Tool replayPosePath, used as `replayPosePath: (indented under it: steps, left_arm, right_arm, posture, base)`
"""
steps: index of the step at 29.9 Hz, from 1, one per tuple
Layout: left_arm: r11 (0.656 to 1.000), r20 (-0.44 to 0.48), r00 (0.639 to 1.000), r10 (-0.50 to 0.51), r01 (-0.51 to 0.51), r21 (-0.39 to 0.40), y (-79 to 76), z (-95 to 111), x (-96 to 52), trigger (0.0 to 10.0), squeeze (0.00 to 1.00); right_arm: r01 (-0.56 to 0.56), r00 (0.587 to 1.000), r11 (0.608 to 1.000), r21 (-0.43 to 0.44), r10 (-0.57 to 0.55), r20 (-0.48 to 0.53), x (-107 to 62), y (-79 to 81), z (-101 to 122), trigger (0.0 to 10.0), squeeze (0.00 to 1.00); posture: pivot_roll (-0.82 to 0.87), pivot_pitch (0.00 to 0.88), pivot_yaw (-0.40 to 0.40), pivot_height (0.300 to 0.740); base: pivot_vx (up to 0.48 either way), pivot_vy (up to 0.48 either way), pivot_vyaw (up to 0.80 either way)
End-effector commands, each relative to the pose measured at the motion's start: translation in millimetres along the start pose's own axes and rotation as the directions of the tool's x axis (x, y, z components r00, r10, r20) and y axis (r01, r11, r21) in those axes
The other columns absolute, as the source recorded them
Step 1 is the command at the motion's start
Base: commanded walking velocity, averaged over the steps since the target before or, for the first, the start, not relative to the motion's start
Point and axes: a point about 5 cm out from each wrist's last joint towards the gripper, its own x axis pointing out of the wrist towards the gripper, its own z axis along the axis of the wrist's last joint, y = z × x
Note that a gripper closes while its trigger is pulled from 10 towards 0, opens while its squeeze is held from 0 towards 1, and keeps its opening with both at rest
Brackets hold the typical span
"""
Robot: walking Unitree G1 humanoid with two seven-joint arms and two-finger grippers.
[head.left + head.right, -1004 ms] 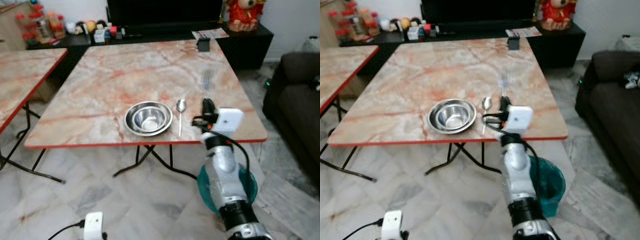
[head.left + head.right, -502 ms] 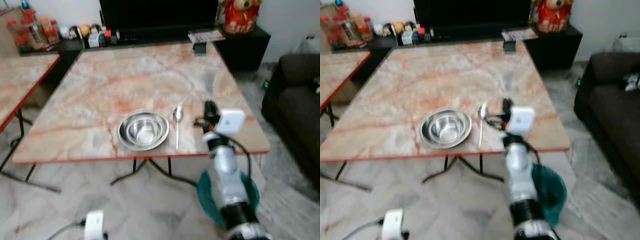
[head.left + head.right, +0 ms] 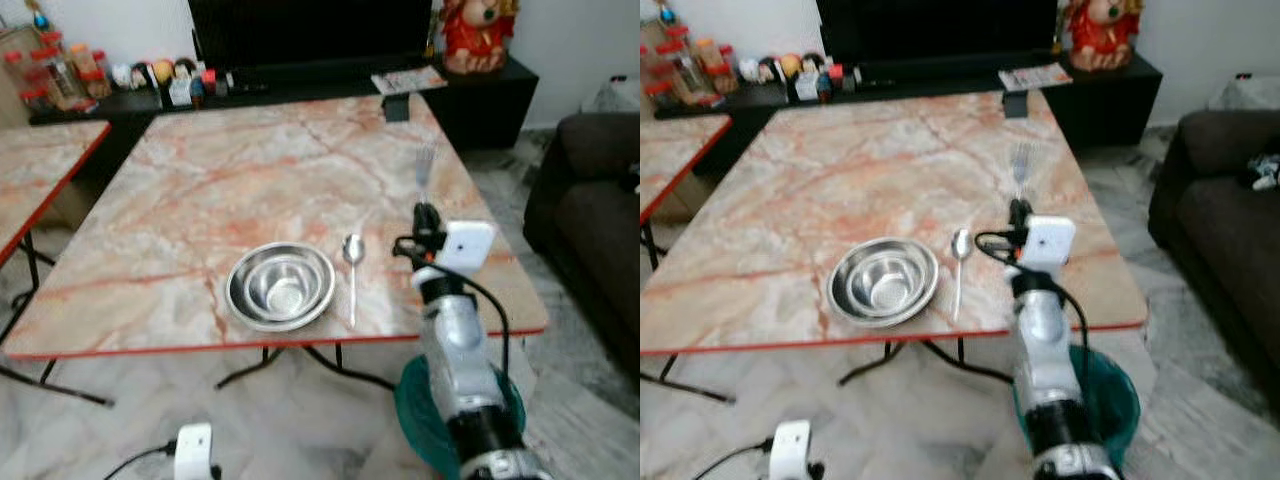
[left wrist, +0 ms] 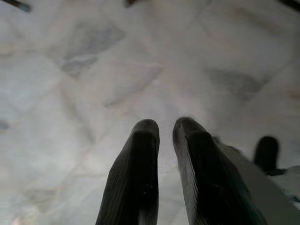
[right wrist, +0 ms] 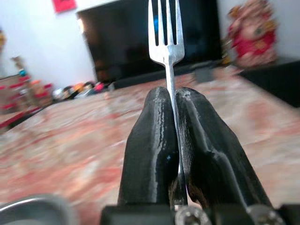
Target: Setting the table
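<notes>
The left gripper [image 4: 161, 154] hangs idle above the floor, its fingers nearly closed on nothing. On the marble-pattern table [image 3: 250, 180] lie a steel bowl [image 3: 280, 286] and, just beside it, a spoon [image 3: 352, 275]. To the right, the right gripper [image 3: 422, 215] pinches the fork [image 5: 165, 33] by its handle, tines pointing away above the table. The fork looks light, stiff and smooth, so it may slip; a firm grip on the middle of the handle seems best.
</notes>
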Motion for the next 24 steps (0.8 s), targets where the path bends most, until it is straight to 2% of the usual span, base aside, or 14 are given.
replayPosePath:
  steps: [1, 14, 18, 19, 22, 24]
  left_arm:
    - [1.000, 0.008, 1.000, 0.002, -0.002, -0.012, -0.8, 1.9, 0.4, 10.0, 0.00]
    - [1.000, 0.003, 1.000, -0.002, 0.002, -0.016, -0.5, 1.1, 0.2, 10.0, 0.00]
    - [1.000, -0.001, 1.000, -0.004, 0.004, -0.015, -0.4, 0.5, 0.2, 10.0, 0.00]
    - [1.000, -0.005, 1.000, -0.005, 0.005, -0.013, -0.5, 0.0, 0.1, 10.0, 0.00]
    - [1.000, -0.006, 1.000, -0.006, 0.006, -0.012, -0.5, -0.1, 0.1, 10.0, 0.00]
    - [1.000, -0.006, 1.000, -0.006, 0.006, -0.012, -0.7, -0.1, 0.2, 10.0, 0.00]
  right_arm:
    - [0.008, 1.000, 1.000, -0.016, -0.008, -0.002, -2.3, -3.7, 1.0, 10.0, 0.00]
    - [0.053, 0.995, 0.998, -0.022, -0.054, -0.089, -7.8, -4.4, -12.1, 10.0, 0.00]
    - [0.139, 0.972, 0.990, -0.022, -0.140, -0.191, -7.3, -11.3, -22.5, 10.0, 0.00]
    - [0.155, 0.954, 0.986, -0.056, -0.164, -0.250, -6.4, -13.6, -28.0, 10.0, 0.00]
    - [0.165, 0.944, 0.983, -0.080, -0.181, -0.276, -6.1, -15.1, -30.6, 10.0, 0.00]
    - [0.188, 0.923, 0.977, -0.104, -0.212, -0.321, -5.8, -18.3, -36.9, 10.0, 0.00]
  posture:
    - [-0.07, 0.048, 0.086, 0.740]
    - [-0.06, 0.049, 0.085, 0.740]
    - [-0.07, 0.051, 0.087, 0.740]
    - [-0.07, 0.051, 0.088, 0.740]
    - [-0.07, 0.051, 0.088, 0.740]
    - [-0.06, 0.048, 0.085, 0.740]
  base:
    - [0.266, 0.000, 0.00]
    - [0.040, 0.000, 0.00]
    - [0.000, 0.000, 0.00]
    - [0.000, 0.000, 0.00]
    - [0.000, 0.000, 0.00]
    - [0.000, 0.000, 0.00]
